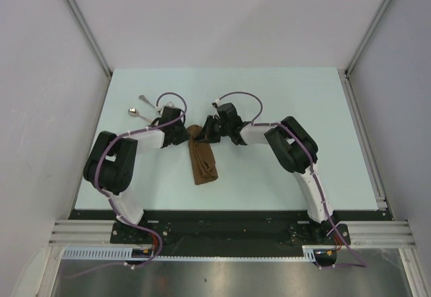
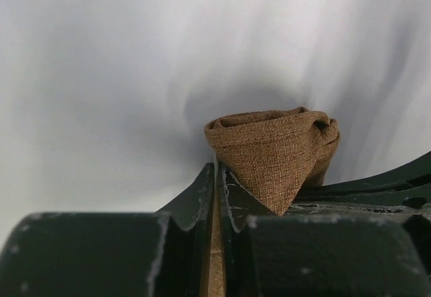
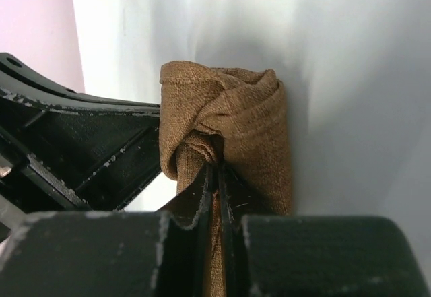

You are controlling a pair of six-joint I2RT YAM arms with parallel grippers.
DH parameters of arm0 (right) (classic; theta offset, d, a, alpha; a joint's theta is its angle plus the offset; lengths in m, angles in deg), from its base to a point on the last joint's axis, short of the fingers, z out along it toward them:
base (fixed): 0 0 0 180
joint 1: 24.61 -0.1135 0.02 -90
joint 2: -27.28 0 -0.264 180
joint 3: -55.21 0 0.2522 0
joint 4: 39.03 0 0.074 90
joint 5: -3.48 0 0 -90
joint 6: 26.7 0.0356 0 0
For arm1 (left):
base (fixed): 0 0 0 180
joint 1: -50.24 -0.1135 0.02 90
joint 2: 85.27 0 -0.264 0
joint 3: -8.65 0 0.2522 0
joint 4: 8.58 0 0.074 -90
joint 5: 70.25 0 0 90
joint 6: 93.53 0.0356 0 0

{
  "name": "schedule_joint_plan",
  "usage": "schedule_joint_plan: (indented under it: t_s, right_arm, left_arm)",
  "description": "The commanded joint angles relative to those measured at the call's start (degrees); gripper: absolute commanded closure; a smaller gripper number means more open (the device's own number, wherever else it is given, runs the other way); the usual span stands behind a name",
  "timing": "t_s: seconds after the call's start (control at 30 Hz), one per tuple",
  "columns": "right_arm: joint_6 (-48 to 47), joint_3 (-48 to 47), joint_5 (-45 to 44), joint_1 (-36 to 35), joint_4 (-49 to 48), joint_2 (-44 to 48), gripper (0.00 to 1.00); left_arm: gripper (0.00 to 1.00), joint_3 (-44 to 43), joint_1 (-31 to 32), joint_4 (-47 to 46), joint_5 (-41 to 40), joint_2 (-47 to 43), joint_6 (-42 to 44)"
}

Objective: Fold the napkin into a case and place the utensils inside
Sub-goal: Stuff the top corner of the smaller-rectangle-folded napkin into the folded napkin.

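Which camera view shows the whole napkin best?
The top external view: only there is the napkin seen whole, a folded strip. The left wrist view shows just a bunched end at the left gripper; the right wrist view shows an end pinched by the right gripper.

The napkin [image 1: 201, 159] is coarse brown woven cloth, matt, with its threads plain to see and a stitched hem along its edge. The jaws of the left gripper [image 2: 216, 176] and the right gripper [image 3: 215, 172] are black matt plastic, scuffed and flecked with pale scratches. The table [image 1: 283, 102] is pale and smooth with a faint sheen. The fork [image 1: 144, 99] and the bowl of the spoon [image 1: 134, 112] gleam like polished metal.
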Motion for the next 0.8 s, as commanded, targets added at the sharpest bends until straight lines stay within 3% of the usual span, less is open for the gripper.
schedule_joint_plan:
  t_s: [0.0, 0.23, 0.4, 0.47, 0.6, 0.77]
  right_arm:
    - [-2.69, 4.59, -2.92, -0.02, 5.79, 5.19, 0.94]
    - [-0.67, 12.24, -4.77, 0.07, 3.78, 10.92, 0.94]
    - [3.01, 14.18, -4.95, 0.15, 2.37, 11.18, 0.95]
    - [4.16, 14.71, -5.12, -0.02, 1.49, 11.27, 0.94]
    - [5.92, 14.54, -5.91, -0.28, 2.36, 11.79, 0.95]
    - [8.11, 14.19, -6.62, -0.37, 3.6, 12.68, 0.95]
  left_arm:
    - [0.9, 2.74, 5.35, 0.67, 5.5, 2.37, -4.87]
    - [0.89, 4.14, 9.4, 1.97, 5.0, -0.7, -5.33]
    - [0.68, 3.01, 7.64, 10.14, -3.7, -6.94, 2.38]
    - [0.64, 1.52, 7.64, 11.12, -6.87, -10.45, 5.56]
    - [0.69, -2.87, 7.82, 11.03, -1.45, -11.17, 16.71]
    - [0.75, -5.78, 9.49, 11.12, 1.03, -9.42, 22.79]
